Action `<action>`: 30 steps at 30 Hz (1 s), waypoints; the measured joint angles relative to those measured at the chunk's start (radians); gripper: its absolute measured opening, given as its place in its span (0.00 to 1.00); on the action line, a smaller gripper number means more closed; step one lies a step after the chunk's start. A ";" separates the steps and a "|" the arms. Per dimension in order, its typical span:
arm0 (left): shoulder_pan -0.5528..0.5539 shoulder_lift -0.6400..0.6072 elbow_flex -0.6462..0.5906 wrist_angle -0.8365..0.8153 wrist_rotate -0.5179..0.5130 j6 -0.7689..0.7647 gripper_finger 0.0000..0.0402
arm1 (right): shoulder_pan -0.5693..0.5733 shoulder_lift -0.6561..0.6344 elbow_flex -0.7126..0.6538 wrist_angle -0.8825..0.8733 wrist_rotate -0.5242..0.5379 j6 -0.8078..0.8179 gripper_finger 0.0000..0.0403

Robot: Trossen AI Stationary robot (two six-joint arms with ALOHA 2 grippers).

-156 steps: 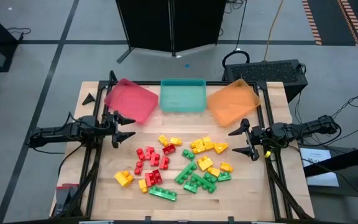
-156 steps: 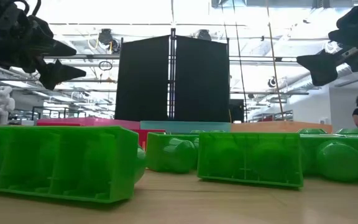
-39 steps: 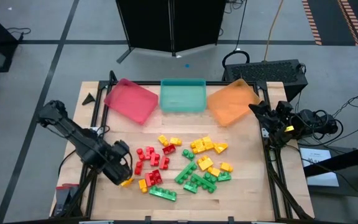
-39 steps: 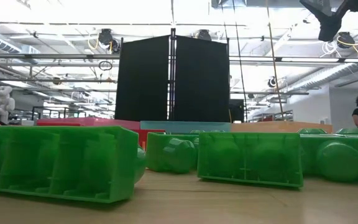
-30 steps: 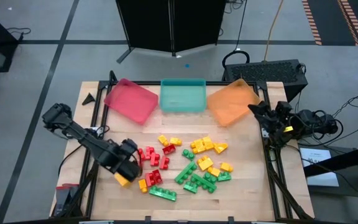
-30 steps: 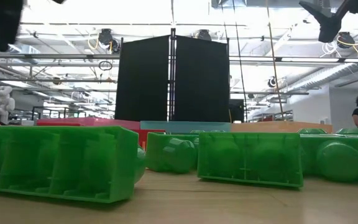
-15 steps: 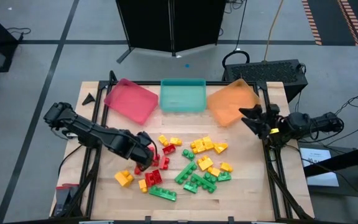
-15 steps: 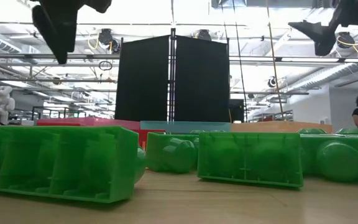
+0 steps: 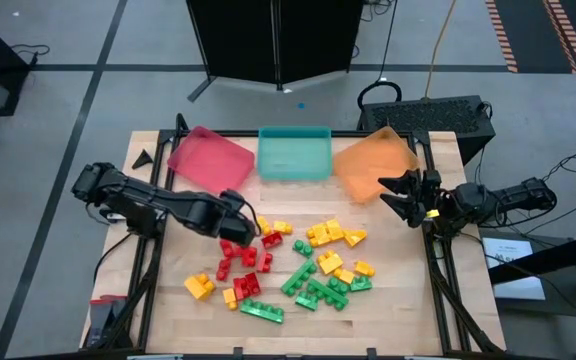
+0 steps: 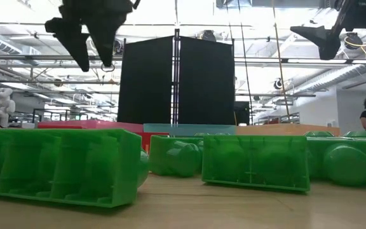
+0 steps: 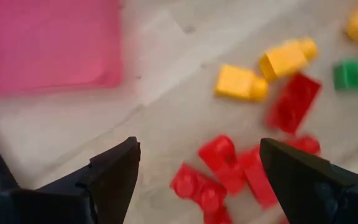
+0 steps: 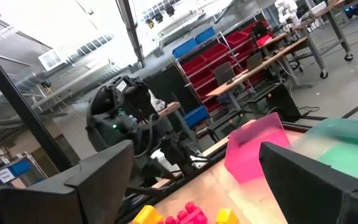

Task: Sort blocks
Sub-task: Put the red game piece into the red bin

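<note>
- Your desk (image 9: 173,300) carries three trays along its far edge, none visibly holding a brick.
- Your left claw (image 9: 236,236) has swung in from the desk's left edge; it now hovers empty, jaws apart, over the red blocks (image 9: 243,255), so a pick looks imminent.
- Your right claw (image 9: 400,197), also spread and empty, has risen beside the orange tray (image 9: 368,160).
- All blocks (image 9: 313,285) remain unsorted mid-desk.

Right claw (image 12: 197,180) with fingers spread, pink tray (image 12: 253,149) and teal tray (image 12: 340,140) on the tabletop, red and yellow blocks (image 12: 182,214), probably the left arm (image 12: 132,124) beyond
</note>
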 joint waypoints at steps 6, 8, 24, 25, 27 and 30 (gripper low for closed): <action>0.059 0.002 -0.073 0.139 -0.032 -0.024 0.83 | 0.000 0.000 0.000 -0.001 -0.001 0.000 0.85; 0.068 0.003 -0.091 0.283 -0.018 0.093 0.83 | 0.000 0.000 0.000 -0.003 -0.001 0.000 0.85; 0.075 0.202 -0.093 0.583 0.186 0.655 0.83 | 0.000 0.002 -0.001 -0.041 -0.006 0.075 0.85; 0.072 0.209 -0.093 0.583 0.182 0.655 0.83 | 0.000 0.002 -0.001 -0.042 -0.006 0.078 0.85; 0.065 0.213 -0.093 0.586 0.164 0.658 0.83 | 0.000 0.002 -0.001 -0.042 -0.006 0.078 0.85; 0.060 0.215 -0.092 0.589 0.154 0.680 0.83 | 0.000 0.002 -0.001 -0.043 -0.006 0.077 0.85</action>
